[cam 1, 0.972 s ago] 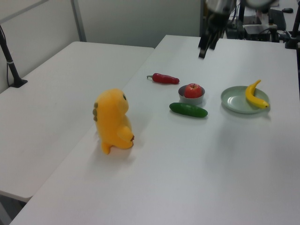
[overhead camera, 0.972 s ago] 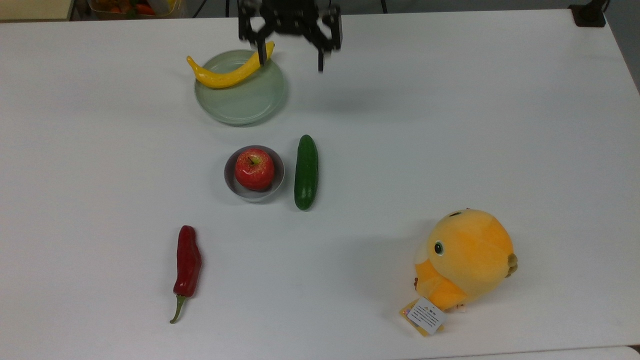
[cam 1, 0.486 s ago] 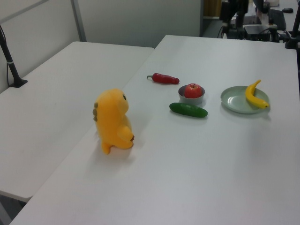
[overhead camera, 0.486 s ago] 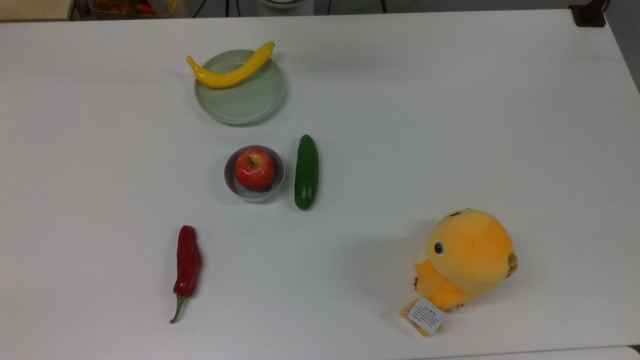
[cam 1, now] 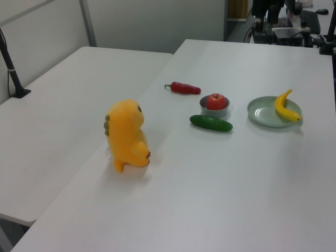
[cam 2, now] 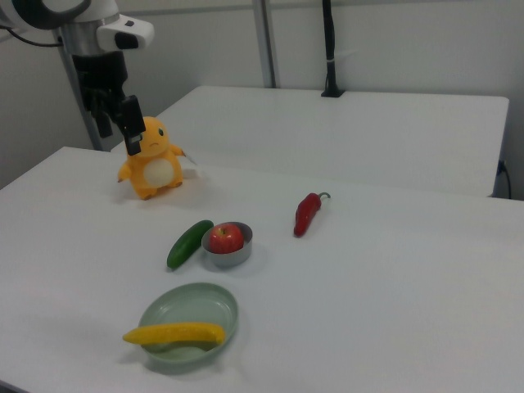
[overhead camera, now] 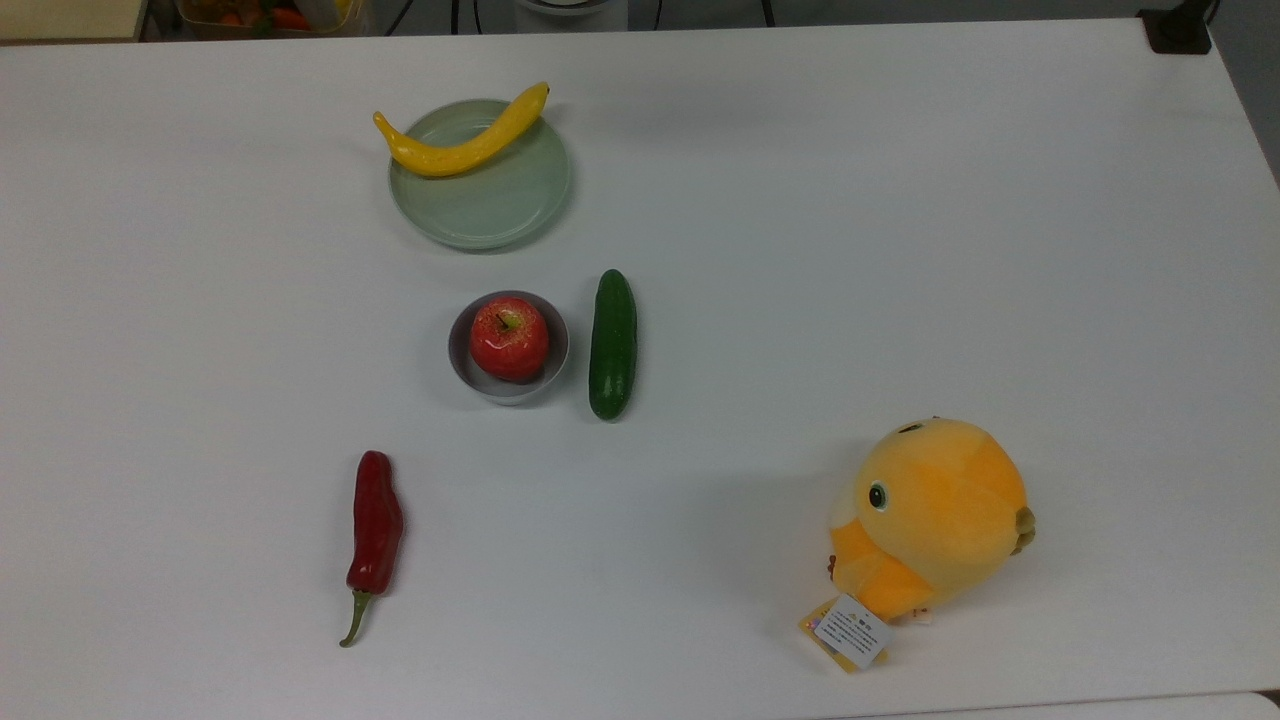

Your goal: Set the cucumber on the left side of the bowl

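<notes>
In the right view the cucumber [cam 2: 189,244] is seen laid just beside the bowl [cam 2: 228,246], on the right view's left, so the task appears done, while the gripper [cam 2: 117,125] is held high, spread open and empty.

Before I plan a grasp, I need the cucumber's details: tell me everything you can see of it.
The cucumber is dark green, smooth and slightly glossy, a straight oblong with rounded ends, whole and unmarked. It lies flat on the white table, free of any grip. In the top view it runs top to bottom just right of the grey bowl, parallel to it; in the right view it lies left of the bowl. Whether it touches the bowl's rim I cannot tell.
</notes>
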